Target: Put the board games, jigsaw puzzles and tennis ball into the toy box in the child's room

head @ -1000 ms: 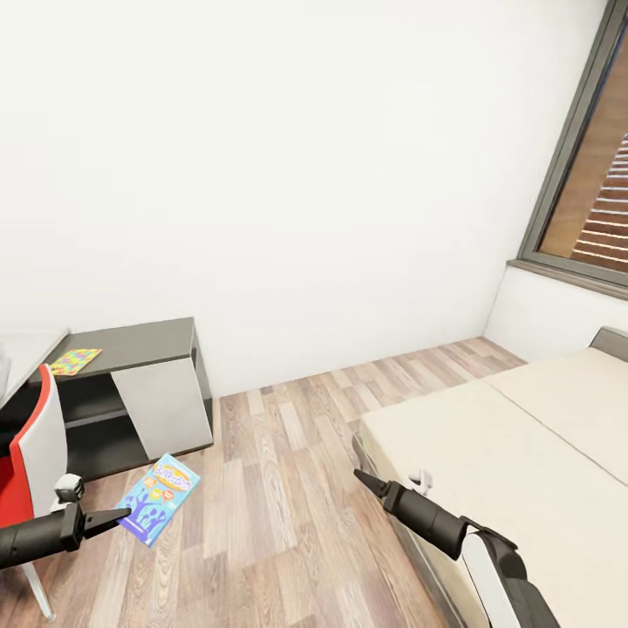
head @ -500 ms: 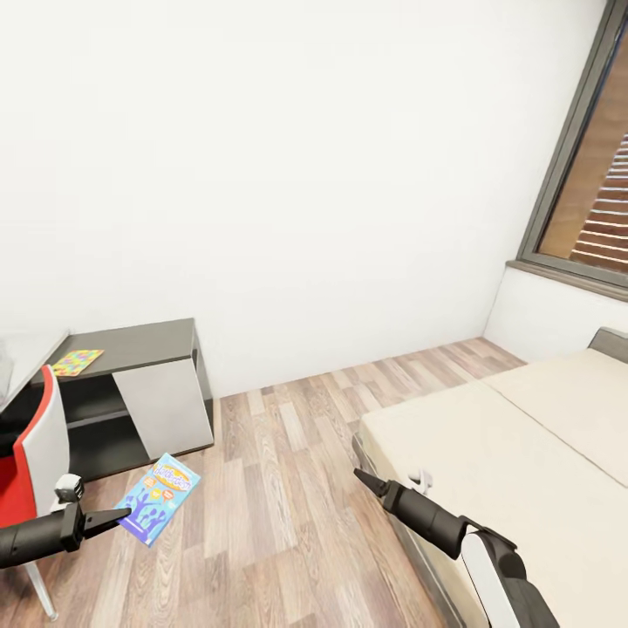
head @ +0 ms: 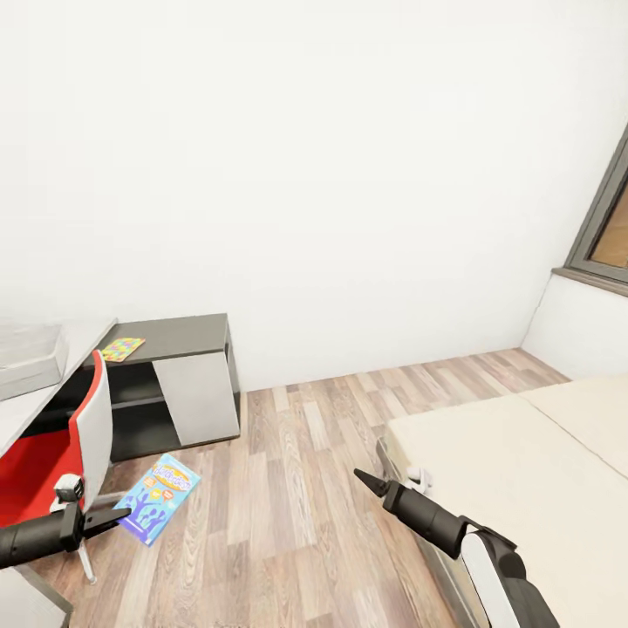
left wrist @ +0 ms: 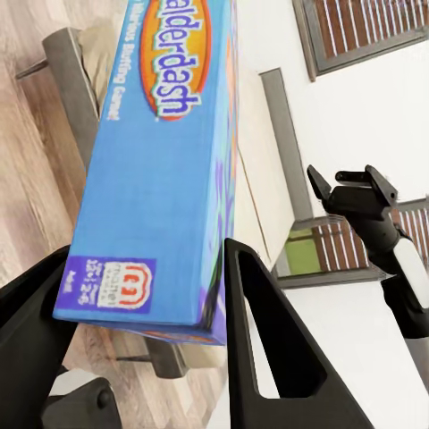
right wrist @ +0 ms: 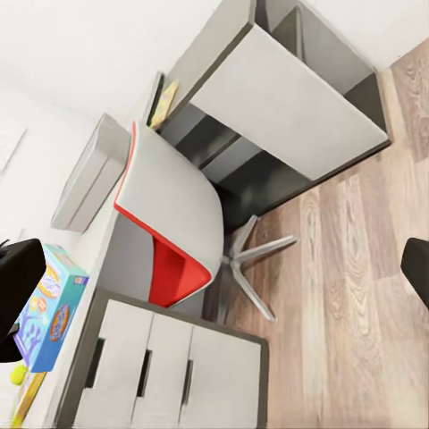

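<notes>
Camera swung left toward table [head: 35,410], left fingers [left wrist: 268,331] clamping blue board game [head: 159,497], right fingers [head: 359,478] empty, spread apart.

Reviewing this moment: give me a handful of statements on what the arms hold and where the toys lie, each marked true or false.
1. The left gripper is shut on the blue board game. True.
2. The right gripper carries a jigsaw puzzle. False: its fingers hold nothing.
3. A jigsaw puzzle lies on the low dark-grey section of the table. True.
4. The red chair lies tipped over on the floor. False: it stands upright at the table.
5. The toy box sits on the bed. False: it is on the table's light top.
</notes>
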You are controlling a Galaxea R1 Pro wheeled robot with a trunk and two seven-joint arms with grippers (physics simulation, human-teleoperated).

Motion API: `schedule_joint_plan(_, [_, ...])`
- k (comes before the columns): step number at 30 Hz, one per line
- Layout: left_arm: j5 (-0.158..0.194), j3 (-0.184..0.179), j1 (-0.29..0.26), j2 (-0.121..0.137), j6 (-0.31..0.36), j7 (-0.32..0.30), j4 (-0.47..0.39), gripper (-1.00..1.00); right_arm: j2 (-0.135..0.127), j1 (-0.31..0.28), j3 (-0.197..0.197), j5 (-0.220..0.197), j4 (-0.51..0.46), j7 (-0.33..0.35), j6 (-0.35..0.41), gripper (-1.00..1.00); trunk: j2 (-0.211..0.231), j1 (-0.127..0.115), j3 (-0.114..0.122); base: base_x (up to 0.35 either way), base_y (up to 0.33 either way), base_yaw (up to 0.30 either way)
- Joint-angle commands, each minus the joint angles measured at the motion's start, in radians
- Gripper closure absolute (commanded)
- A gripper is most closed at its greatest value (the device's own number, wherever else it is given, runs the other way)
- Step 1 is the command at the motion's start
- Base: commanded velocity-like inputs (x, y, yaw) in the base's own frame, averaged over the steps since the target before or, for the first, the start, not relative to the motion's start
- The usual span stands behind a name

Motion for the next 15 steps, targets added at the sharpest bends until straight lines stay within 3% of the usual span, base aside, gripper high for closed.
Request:
schedule_joint_plan(1, [0.0, 0.0, -0.001, 0.0, 0.01, -0.004, 0.0, 1.0, 0.001, -0.001, -0.003, -0.004, 0.0, 0.002, 0.007, -1.0, -0.002, 0.001, -0.002, 0.0, 0.0, 0.291])
schedule_joint_plan(15, [0.003, 0.001, -0.001, 0.002, 0.011, -0.004, -0.005, 1.0, 0.001, -0.001, -0.004, -0.005, 0.004, 0.002, 0.016, -1.0, -0.002, 0.001, -0.015, 0.0, 0.0, 0.238])
